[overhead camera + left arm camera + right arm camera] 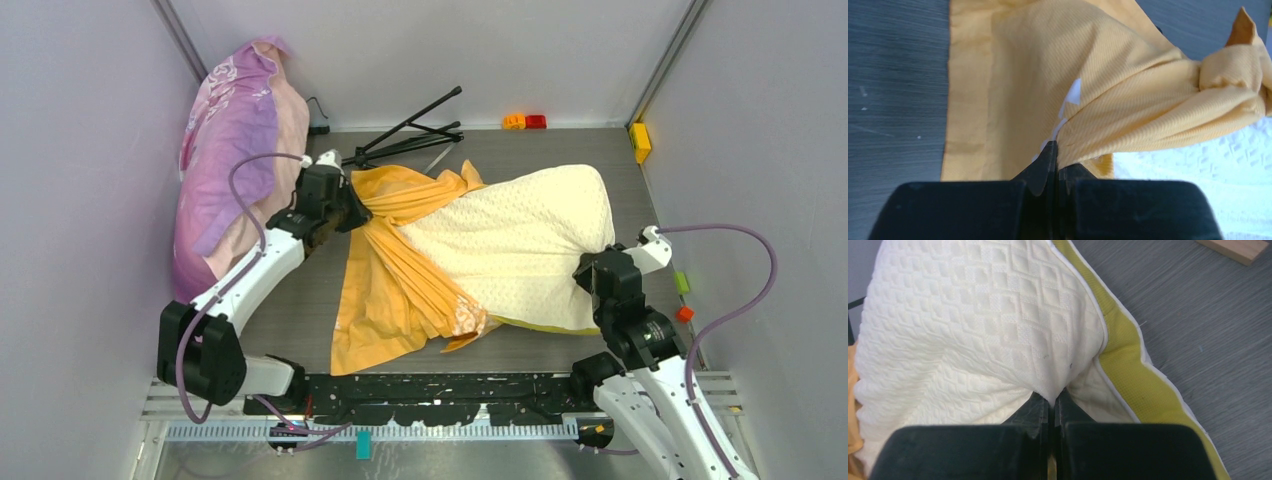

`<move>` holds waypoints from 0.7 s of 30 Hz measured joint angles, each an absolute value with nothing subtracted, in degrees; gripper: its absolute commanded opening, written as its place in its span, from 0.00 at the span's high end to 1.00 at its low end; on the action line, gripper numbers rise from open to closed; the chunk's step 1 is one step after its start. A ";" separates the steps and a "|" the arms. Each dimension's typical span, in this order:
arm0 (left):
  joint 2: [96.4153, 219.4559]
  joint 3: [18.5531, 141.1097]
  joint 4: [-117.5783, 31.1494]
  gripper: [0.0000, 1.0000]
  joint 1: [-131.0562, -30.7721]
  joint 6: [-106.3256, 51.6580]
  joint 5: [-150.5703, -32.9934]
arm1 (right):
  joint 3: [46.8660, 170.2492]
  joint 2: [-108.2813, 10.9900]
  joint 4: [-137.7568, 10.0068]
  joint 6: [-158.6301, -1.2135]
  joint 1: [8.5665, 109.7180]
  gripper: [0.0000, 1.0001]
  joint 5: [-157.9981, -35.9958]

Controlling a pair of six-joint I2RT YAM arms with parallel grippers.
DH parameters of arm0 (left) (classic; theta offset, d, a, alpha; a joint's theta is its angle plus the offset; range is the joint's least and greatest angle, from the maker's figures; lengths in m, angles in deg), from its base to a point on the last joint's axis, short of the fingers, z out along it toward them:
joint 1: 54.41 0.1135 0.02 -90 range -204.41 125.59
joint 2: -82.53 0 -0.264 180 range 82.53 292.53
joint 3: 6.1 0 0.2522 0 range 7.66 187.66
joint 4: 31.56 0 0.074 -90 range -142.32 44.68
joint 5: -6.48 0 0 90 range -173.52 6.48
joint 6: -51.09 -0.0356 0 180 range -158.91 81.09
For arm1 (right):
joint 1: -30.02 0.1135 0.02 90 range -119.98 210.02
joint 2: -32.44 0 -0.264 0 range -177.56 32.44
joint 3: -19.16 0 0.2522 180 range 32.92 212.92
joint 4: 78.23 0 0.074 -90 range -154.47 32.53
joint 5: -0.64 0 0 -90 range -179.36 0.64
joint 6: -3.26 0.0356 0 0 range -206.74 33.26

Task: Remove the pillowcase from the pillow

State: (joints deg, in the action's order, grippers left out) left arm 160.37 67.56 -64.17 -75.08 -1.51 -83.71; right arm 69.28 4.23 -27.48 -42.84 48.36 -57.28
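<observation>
Most of the pillowcase (395, 280) lies bunched on the grey table (300, 322), wrapping just the left end of the pillow (515, 245). Left gripper (1054, 150) is clamped on its orange fabric. Right gripper (1052, 399) pinches the middle of the pillow's right end; floral pillow (230, 140) sits far left.

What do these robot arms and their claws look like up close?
The left arm and right arm are white shells with chunky black joints. A purplish cable loops loosely alongside each. The left gripper and right gripper are black: a blocky body with two tapered, wedge-shaped fingers.
</observation>
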 measured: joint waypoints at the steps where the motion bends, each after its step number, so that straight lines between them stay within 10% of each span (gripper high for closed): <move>1: 159.41 66.73 -64.17 1.00 -74.29 -0.63 -83.49 | 69.30 4.16 -26.89 -42.07 48.43 1.00 -56.56; 7: 154.69 63.21 -64.19 1.00 -71.19 3.13 -82.50 | 69.35 2.35 -25.40 -39.60 48.80 0.99 -56.56; 11: 154.45 63.15 -63.56 0.97 -70.75 2.34 -84.52 | 69.37 -0.27 -26.32 -41.55 48.74 0.51 -59.14; 14: 156.00 64.74 -64.41 0.73 -70.25 0.94 -87.51 | 70.57 -3.49 -26.65 -43.91 48.30 0.18 -61.11; 17: 158.49 67.58 -64.89 0.42 -70.12 -1.29 -89.37 | 73.87 -7.71 -26.58 -46.84 47.73 0.13 -64.01; 21: 157.14 68.89 -66.77 0.25 -71.74 -4.04 -88.51 | 79.99 -13.91 -25.31 -49.57 47.53 0.12 -69.26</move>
